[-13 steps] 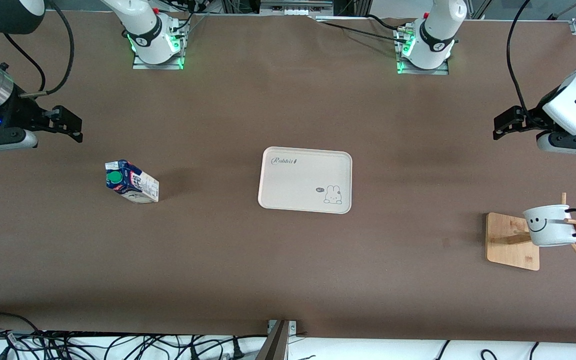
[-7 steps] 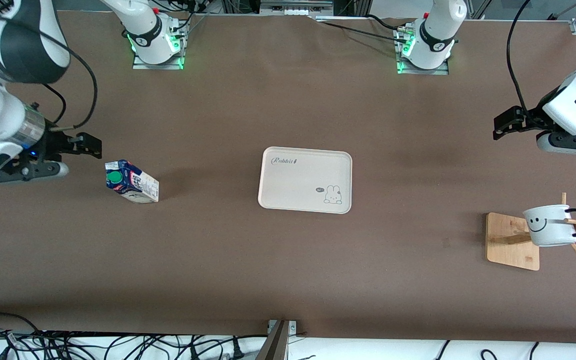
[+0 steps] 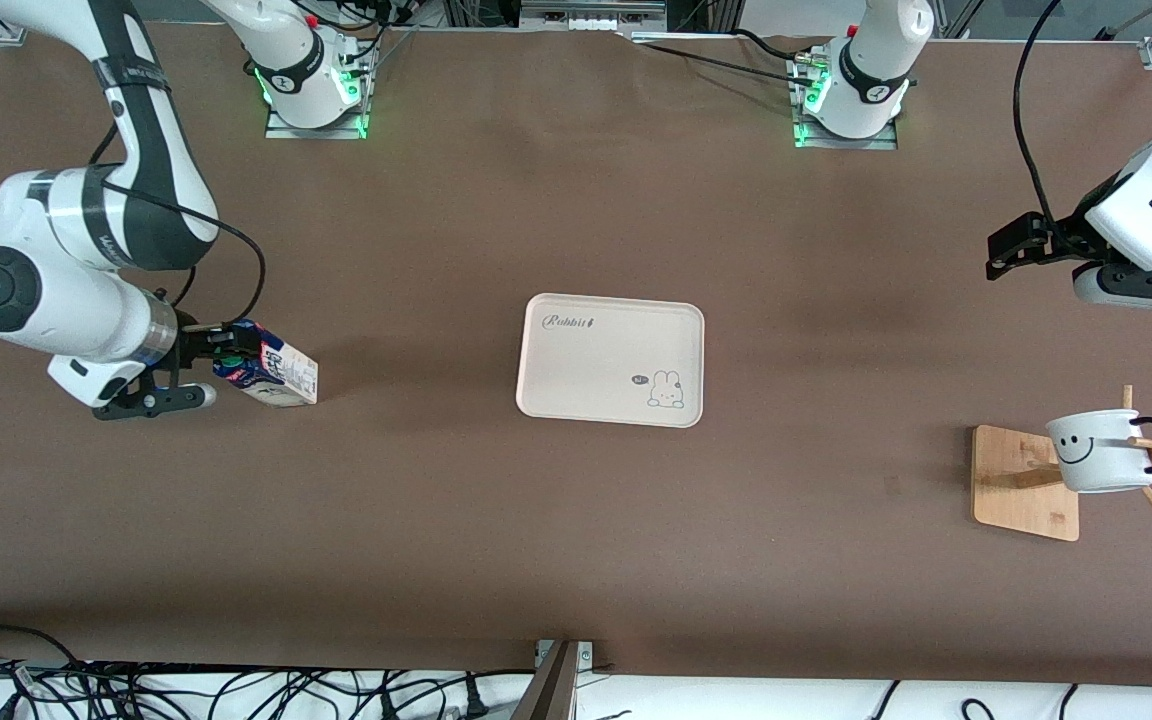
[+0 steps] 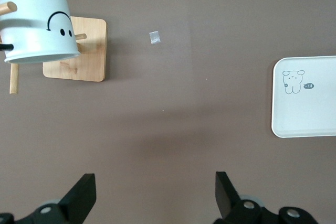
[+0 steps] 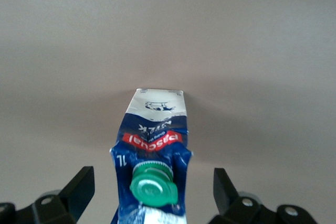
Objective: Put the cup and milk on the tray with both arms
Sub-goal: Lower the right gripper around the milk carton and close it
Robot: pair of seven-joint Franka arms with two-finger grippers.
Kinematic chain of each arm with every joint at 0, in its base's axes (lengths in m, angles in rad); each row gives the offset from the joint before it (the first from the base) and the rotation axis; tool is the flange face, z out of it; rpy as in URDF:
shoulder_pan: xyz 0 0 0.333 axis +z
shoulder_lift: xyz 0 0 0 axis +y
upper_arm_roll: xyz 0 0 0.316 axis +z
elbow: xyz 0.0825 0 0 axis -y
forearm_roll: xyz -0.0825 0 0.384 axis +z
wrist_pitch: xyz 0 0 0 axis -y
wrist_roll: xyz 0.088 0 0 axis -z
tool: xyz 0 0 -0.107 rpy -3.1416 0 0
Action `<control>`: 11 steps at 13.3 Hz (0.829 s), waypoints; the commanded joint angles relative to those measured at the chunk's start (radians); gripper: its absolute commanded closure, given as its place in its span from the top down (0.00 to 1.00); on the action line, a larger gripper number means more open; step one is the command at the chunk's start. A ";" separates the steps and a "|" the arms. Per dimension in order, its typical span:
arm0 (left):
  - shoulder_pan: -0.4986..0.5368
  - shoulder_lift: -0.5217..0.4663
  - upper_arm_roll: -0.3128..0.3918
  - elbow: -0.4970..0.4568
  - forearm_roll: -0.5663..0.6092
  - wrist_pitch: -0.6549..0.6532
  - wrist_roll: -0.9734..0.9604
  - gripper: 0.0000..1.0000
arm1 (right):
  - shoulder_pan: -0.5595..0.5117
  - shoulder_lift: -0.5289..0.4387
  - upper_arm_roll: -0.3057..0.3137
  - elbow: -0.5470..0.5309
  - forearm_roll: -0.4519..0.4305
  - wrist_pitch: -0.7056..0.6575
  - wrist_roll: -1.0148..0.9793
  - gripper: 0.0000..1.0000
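The milk (image 3: 276, 372) stands upright on the table toward the right arm's end. My right gripper (image 3: 226, 352) is open and low over its top. In the right wrist view the carton (image 5: 152, 129) and its green cap (image 5: 153, 184) sit between the spread fingers, which are apart from it. The cup (image 3: 1099, 455) hangs on a wooden rack's peg toward the left arm's end; it also shows in the left wrist view (image 4: 37, 24). The tray (image 3: 611, 360) lies mid-table, bare; part of it shows in the left wrist view (image 4: 307, 98). My left gripper (image 3: 1001, 250) waits open and empty above bare table (image 4: 155, 198).
The wooden rack (image 3: 1021, 482) has a square base and several pegs; it also shows in the left wrist view (image 4: 79, 59). A small pale scrap (image 4: 155, 37) lies on the table near it. Cables (image 3: 236, 690) run along the table's edge nearest the front camera.
My right arm has come almost straight down, so its open gripper now straddles the carton's top. The left arm has not moved.
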State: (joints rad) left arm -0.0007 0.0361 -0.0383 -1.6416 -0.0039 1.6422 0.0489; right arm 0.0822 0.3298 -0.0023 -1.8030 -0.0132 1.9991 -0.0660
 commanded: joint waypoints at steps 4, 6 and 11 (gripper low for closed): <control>0.004 0.016 0.000 0.037 -0.016 -0.025 0.009 1.00 | -0.009 -0.038 0.004 -0.110 0.024 0.089 0.012 0.79; 0.004 0.016 0.000 0.037 -0.016 -0.025 0.009 1.00 | -0.009 -0.038 0.004 -0.110 0.025 0.084 0.012 0.62; 0.002 0.016 0.000 0.037 -0.018 -0.025 -0.001 1.00 | -0.007 -0.041 0.008 -0.076 0.032 0.058 0.020 0.45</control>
State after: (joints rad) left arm -0.0007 0.0361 -0.0383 -1.6416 -0.0039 1.6422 0.0488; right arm 0.0809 0.3150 -0.0027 -1.8803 -0.0009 2.0770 -0.0563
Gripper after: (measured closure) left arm 0.000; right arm 0.546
